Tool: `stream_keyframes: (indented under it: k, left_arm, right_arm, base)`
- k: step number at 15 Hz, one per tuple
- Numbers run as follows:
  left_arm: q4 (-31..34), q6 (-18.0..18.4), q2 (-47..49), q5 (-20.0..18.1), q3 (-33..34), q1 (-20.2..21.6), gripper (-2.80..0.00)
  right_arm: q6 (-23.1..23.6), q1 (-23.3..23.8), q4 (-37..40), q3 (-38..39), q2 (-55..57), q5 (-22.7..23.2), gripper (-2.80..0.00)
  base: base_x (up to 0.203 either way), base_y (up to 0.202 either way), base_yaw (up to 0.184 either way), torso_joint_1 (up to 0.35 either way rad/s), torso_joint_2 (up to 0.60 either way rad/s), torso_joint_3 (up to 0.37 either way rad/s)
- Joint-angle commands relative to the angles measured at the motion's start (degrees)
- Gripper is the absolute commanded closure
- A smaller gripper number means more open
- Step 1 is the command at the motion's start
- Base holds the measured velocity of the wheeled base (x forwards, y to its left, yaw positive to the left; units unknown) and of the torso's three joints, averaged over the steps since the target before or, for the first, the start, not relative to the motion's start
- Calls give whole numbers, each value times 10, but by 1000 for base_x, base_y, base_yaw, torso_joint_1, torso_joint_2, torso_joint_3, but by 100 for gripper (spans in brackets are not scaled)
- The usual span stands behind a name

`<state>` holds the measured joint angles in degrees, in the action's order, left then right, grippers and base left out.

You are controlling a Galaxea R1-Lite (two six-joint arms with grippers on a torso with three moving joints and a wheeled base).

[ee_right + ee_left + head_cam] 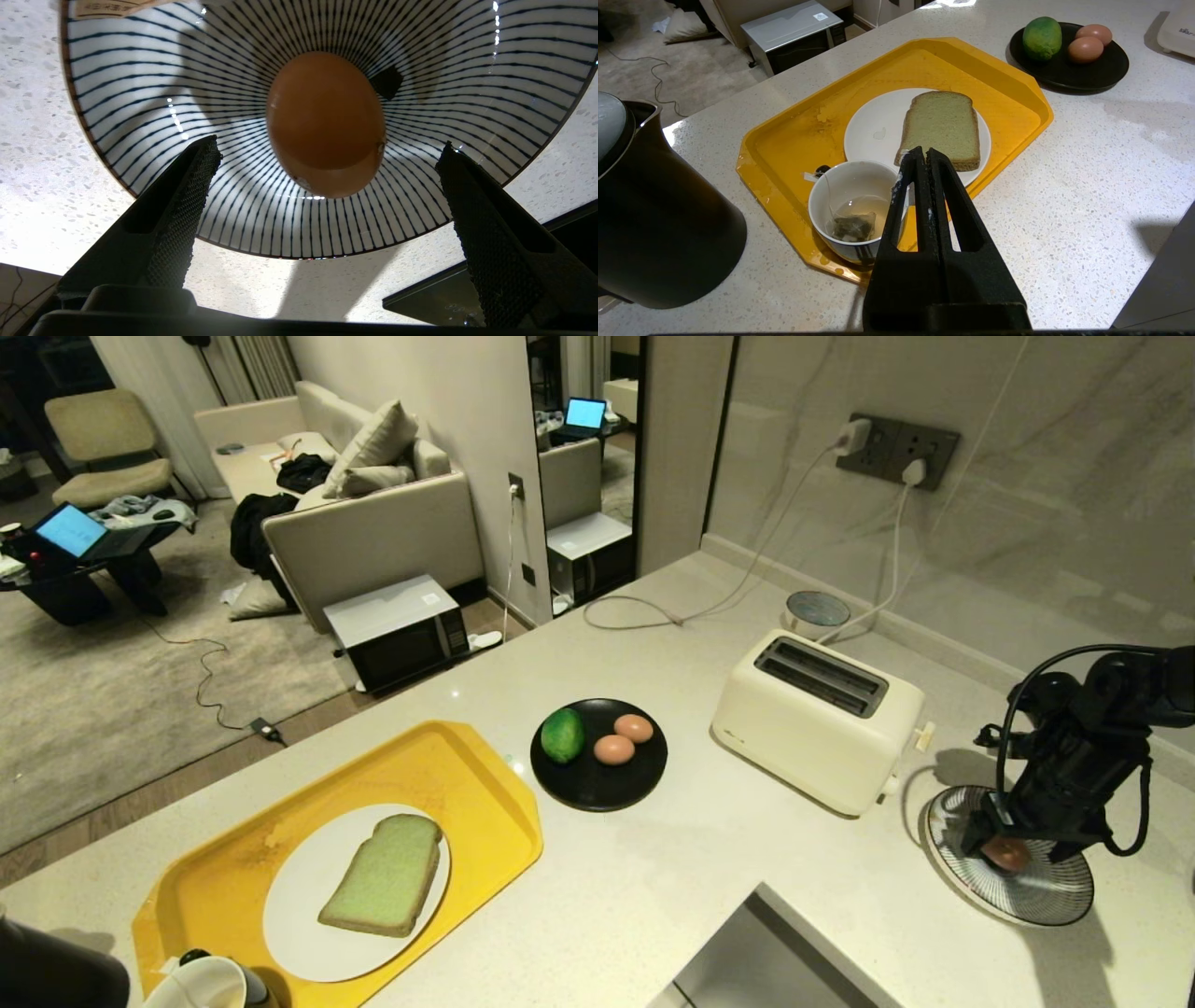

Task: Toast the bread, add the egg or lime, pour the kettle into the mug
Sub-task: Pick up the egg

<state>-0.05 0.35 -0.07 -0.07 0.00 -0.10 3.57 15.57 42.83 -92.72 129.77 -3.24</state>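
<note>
With the right end effector [327, 186] spread wide over the egg [325, 123] in the striped bowl [140, 84], an off-centre close could roll or crack it.

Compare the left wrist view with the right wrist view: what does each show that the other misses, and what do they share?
Only the left wrist view shows the shut left gripper, the bread on a white plate, the yellow tray, the mug holding a tea bag, the kettle, and the lime on a black plate.

Only the right wrist view shows the open right gripper, its fingers either side of the egg, which lies in a striped bowl.

Both show the speckled counter.
</note>
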Motion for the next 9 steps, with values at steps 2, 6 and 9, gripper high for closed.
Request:
stream_keyframes:
  k: [2, 6, 9]
  left_arm:
    - [0, 0, 0, 0, 0, 0, 0]
    - [0, 0, 0, 0, 0, 0, 0]
    - [0, 0, 0, 0, 0, 0, 0]
  right_arm:
    - [1, 4, -2, -6, 5, -1, -280]
    - [3, 5, -2, -13, 11, 1, -280]
    - [3, 5, -2, -13, 14, 2, -280]
  base:
    - [0, 0, 0, 0, 0, 0]
    - [0, 0, 0, 0, 0, 0]
    - [0, 0, 0, 0, 0, 0]
